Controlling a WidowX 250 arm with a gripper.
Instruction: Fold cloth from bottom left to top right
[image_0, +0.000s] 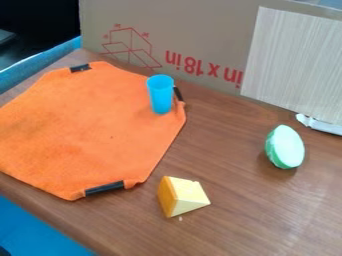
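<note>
An orange cloth (93, 132) lies spread on the table's (247, 215) left side, its left edge cut off. A blue cup (161, 96) stands at its upper right, partly hiding a black strip (178, 93). Just beside the cloth sits a yellow wedge (184, 197). Whether the gripper's jaws are apart, together or holding something, I cannot tell.

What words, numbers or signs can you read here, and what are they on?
"in x 18in": red print, upside down on the cardboard, running up to the pale panel.
Small red marks around the box drawing on the same cardboard: too small to read.
No readable text on the orange cloth.
</note>
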